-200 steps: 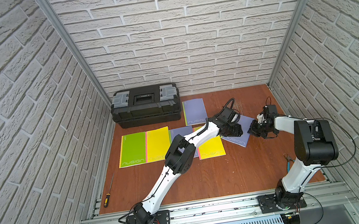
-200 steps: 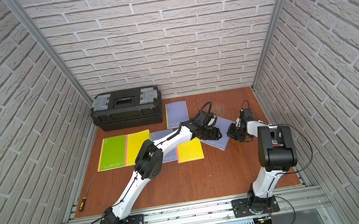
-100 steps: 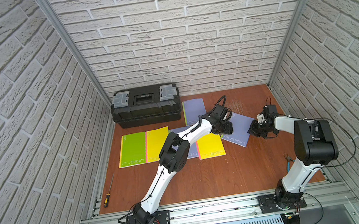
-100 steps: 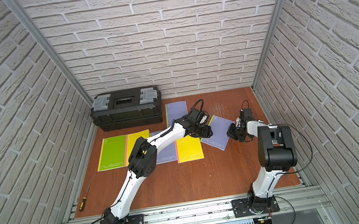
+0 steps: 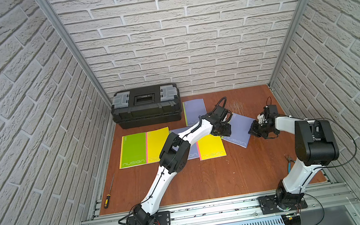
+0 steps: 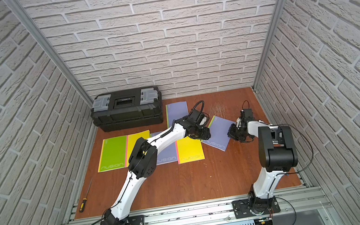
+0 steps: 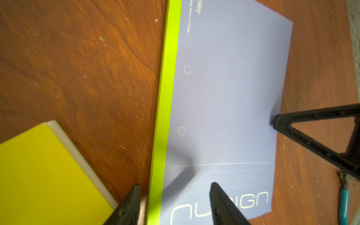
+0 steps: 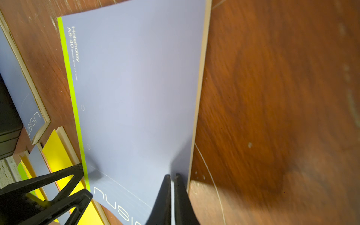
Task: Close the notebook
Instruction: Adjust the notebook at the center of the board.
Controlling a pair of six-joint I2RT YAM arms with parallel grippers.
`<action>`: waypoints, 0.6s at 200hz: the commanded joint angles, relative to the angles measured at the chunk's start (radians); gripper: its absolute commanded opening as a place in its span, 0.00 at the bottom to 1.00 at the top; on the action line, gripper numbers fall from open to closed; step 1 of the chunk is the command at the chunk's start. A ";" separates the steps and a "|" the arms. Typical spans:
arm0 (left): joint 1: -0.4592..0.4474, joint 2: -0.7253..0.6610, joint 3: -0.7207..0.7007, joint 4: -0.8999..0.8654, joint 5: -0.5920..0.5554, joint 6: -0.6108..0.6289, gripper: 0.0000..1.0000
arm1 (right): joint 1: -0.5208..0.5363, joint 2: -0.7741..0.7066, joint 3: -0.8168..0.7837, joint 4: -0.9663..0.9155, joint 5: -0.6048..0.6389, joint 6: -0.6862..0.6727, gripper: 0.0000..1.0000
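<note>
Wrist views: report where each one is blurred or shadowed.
Left wrist view: the purple notebook is fairly sharp, the table is soft, and a diffuse grey shadow spreads on the cover by the left gripper. Right wrist view: the cover print is crisp and the table is smeared, with a dark shadow on it beside the right gripper.

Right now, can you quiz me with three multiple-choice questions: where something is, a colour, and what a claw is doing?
1. Where is the toolbox? A) against the back wall B) on a notebook C) by the front rail
2. What colour is the notebook at the right claw's tips? A) red B) black C) purple
3. The right claw is: A) wide open B) shut C) out of sight
Answers: 1 A, it sits right under the bricks; 2 C, purple cover with a green spine strip; 3 B, its fingers are pressed together.
</note>
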 commanded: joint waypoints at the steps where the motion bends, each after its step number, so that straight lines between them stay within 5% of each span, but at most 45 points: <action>1: -0.007 -0.030 0.005 -0.025 0.039 0.024 0.57 | 0.005 0.026 0.008 -0.047 0.053 -0.012 0.09; 120: -0.064 -0.107 -0.086 -0.038 0.115 -0.021 0.57 | 0.006 0.084 0.073 -0.083 0.062 -0.032 0.09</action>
